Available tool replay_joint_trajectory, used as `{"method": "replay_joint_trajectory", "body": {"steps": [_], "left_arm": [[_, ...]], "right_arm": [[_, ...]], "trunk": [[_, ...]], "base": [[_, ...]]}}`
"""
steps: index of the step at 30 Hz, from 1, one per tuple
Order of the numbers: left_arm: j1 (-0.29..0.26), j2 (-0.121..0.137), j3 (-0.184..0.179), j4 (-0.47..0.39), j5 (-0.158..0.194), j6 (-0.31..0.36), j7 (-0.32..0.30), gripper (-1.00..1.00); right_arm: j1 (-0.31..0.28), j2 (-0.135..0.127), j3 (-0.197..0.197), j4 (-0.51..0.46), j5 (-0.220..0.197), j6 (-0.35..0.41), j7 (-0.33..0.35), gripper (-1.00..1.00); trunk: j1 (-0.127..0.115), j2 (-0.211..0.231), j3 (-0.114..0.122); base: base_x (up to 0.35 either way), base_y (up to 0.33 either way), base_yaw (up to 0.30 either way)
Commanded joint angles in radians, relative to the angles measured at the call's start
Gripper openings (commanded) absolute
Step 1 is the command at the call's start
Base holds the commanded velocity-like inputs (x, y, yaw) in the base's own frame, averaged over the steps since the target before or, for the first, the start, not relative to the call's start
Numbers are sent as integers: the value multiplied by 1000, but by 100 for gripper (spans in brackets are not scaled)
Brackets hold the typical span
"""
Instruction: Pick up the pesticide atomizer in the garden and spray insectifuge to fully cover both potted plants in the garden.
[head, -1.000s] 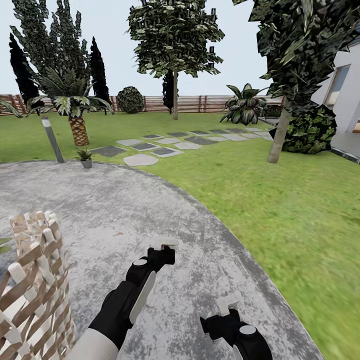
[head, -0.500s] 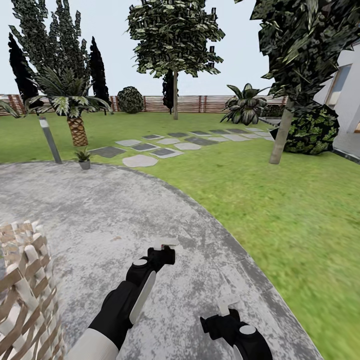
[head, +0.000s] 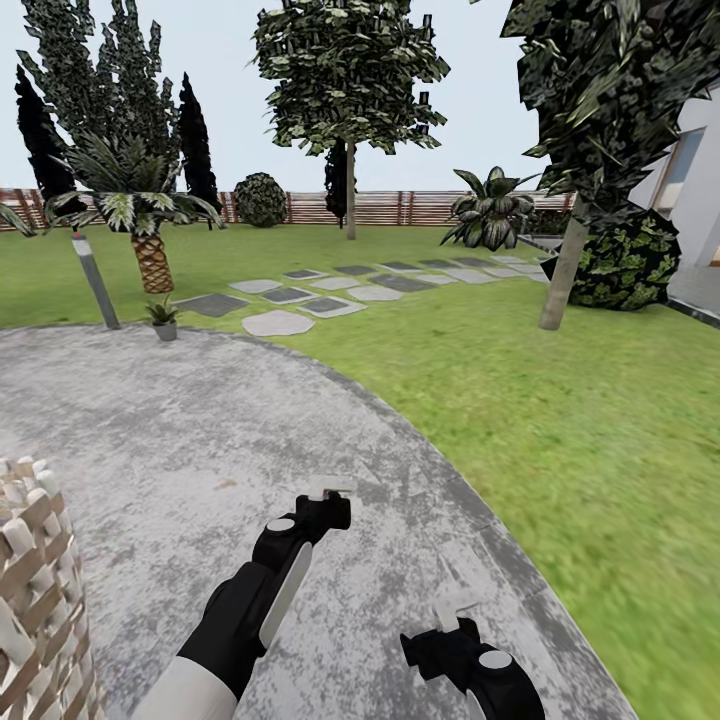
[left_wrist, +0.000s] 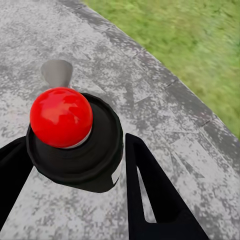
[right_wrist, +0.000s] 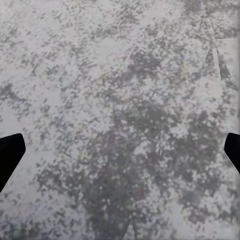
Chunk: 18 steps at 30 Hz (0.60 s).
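Observation:
My left gripper (head: 333, 490) hangs low over the grey patio, shut on the pesticide atomizer (left_wrist: 75, 155). In the left wrist view the atomizer is a dark round body with a red ball on top, held between the two black fingers (left_wrist: 150, 195). My right gripper (head: 455, 606) hovers over bare paving nearer to me, open, with nothing between its fingers. One potted plant (head: 163, 318), a small leafy rosette in a grey pot, stands at the patio's far left edge, well ahead of both grippers.
A grey lamp post (head: 95, 282) and a palm (head: 150, 250) stand beside the plant. A woven wicker chair (head: 35, 590) is close at the lower left. Lawn (head: 560, 430) lies to the right, with stepping stones (head: 300, 300), trees, a brown fence and a white house (head: 695, 190) beyond.
The whole view has shifted, so the camera moved: the wicker chair has slid further off to the left. Both arms keep the same pose relative to the view.

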Motion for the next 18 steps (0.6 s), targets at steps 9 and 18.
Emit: {"method": "replay_joint_trajectory", "body": {"steps": [9, 18], "left_arm": [[-1, 0, -2, -1, 11, 4, 9, -100], [-1, 0, -2, -1, 11, 4, 9, -100]], "right_arm": [[0, 0, 0, -1, 0, 5, 0, 100], [0, 0, 0, -1, -1, 5, 0, 100]], "trunk": [[0, 0, -1], [0, 0, -1]], "base": [[69, -44, 0], [76, -25, 0]]}}
